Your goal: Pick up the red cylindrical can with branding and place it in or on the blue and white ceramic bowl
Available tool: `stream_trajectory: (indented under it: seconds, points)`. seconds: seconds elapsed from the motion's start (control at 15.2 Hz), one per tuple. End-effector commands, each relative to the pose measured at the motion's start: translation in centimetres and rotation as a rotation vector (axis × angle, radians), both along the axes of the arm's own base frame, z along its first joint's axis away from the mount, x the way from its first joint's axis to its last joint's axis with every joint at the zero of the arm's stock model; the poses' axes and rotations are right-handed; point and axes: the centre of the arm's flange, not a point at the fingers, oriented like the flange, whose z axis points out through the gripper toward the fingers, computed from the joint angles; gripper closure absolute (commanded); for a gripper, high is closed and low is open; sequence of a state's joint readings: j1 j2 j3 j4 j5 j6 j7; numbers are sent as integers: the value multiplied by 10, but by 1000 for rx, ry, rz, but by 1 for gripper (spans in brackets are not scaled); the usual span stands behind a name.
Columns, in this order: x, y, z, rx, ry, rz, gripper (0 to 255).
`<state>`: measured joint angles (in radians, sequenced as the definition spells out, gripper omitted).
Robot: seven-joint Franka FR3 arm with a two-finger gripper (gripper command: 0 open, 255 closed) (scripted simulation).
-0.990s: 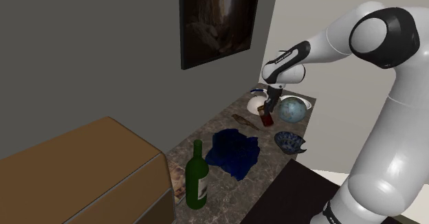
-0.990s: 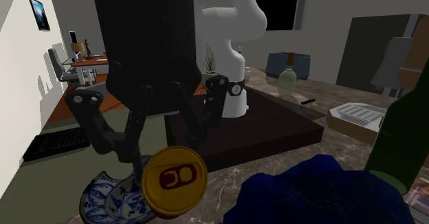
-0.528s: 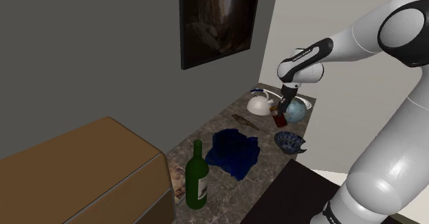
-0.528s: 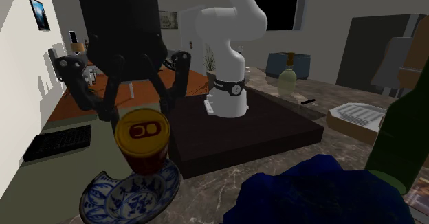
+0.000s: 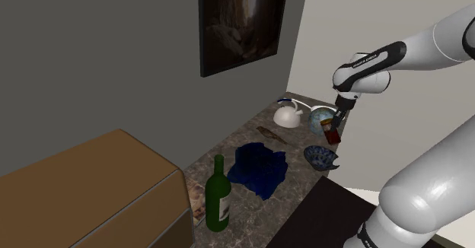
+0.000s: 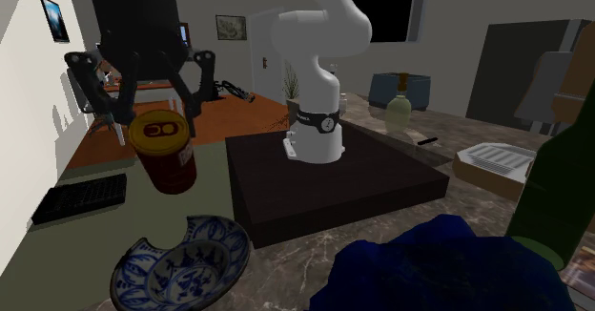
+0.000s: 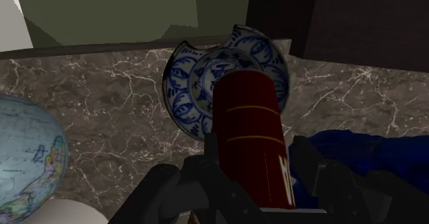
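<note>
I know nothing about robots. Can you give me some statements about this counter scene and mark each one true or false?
1. The pincer is shut on the red can. True.
2. The can rests inside the blue and white bowl. False: the can is held in the air, and the bowl is empty.
3. The green bottle has tipped over. False: it stands upright.
4. A blue cloth lies on the counter between the bottle and the bowl. True.
5. The bowl's rim is whole. False: pieces are missing from it.
</note>
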<state>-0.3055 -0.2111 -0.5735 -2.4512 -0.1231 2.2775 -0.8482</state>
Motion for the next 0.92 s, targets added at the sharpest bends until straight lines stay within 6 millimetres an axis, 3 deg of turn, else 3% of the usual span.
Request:
stream_trajectory:
  seconds: [0.0, 0.86]
  points:
    - [-10, -4, -6, 0, 0, 1, 255]
    - [-10, -4, -75, 0, 0, 1, 255]
